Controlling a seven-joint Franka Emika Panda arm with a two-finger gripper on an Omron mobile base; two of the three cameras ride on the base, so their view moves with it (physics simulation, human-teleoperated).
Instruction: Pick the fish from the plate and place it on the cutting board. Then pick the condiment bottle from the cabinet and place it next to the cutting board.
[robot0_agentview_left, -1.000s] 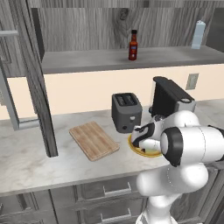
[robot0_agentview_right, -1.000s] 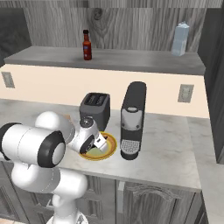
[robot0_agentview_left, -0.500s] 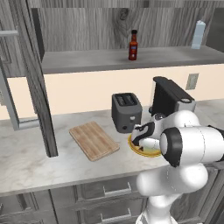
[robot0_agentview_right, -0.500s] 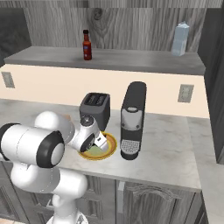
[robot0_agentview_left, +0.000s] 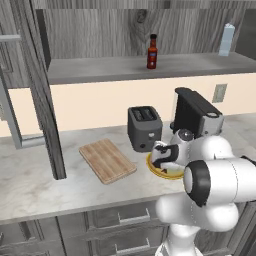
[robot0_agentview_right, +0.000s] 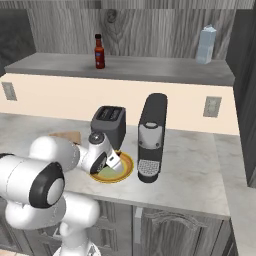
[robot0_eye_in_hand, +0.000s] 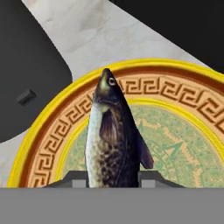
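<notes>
The dark grey fish (robot0_eye_in_hand: 111, 140) lies on the yellow-rimmed plate (robot0_eye_in_hand: 48, 146), head pointing away from the hand. My gripper (robot0_eye_in_hand: 112, 180) is down over the plate (robot0_agentview_left: 175, 174), its two fingertips pressed against the fish's sides, shut on it. From the right base view the hand (robot0_agentview_right: 111, 164) hides only part of the plate (robot0_agentview_right: 127, 169). The wooden cutting board (robot0_agentview_left: 106, 160) lies on the counter left of the plate. The dark-red condiment bottle (robot0_agentview_left: 152, 52) stands upright on the shelf of the grey cabinet (robot0_agentview_left: 100, 30).
A dark toaster (robot0_agentview_left: 144, 128) stands just behind the plate and a black coffee machine (robot0_agentview_left: 196, 116) to its right. A pale bottle (robot0_agentview_left: 227, 40) sits at the shelf's right end. A grey vertical panel (robot0_agentview_left: 44, 100) rises left of the board.
The fingers have closed in from wide open onto the fish. The arm's elbow has shifted down and outward; the plate has hardly moved.
</notes>
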